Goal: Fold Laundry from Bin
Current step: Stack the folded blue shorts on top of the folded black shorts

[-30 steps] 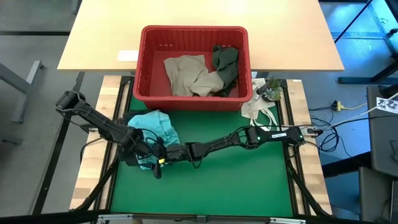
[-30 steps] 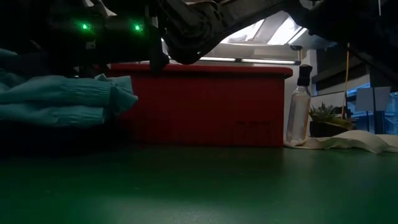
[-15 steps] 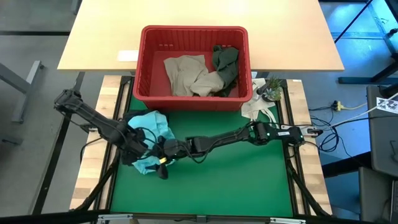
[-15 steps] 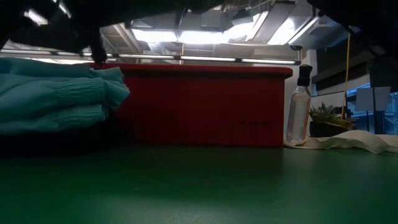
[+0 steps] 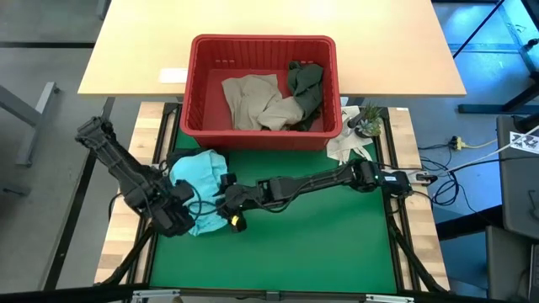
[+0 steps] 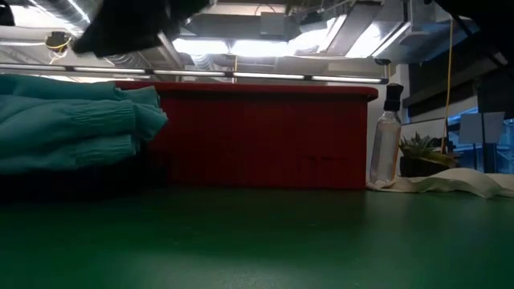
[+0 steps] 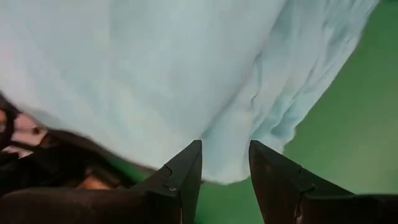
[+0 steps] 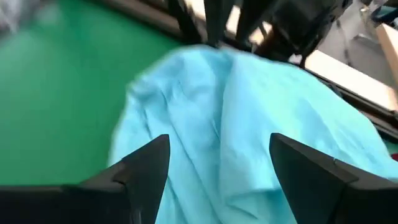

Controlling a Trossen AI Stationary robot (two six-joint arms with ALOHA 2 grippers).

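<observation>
Teal garment (image 5: 199, 187) is bunched on the green mat (image 5: 320, 244), between the two pincers, its long axis running from the red bin (image 5: 263, 84) toward the near edge. Left gripper (image 5: 173, 217) is seen just beside its near-left edge, fingers (image 7: 183, 177) apart, nothing clamped. Right gripper (image 5: 226, 204) is at its other side, fingers (image 8: 140, 168) wide apart. Beige and olive garments (image 5: 274, 97) are left in the bin.

Garment (image 5: 199, 181) on mat (image 5: 320, 244) before bin (image 5: 263, 50) holding two garments (image 5: 274, 97)
</observation>
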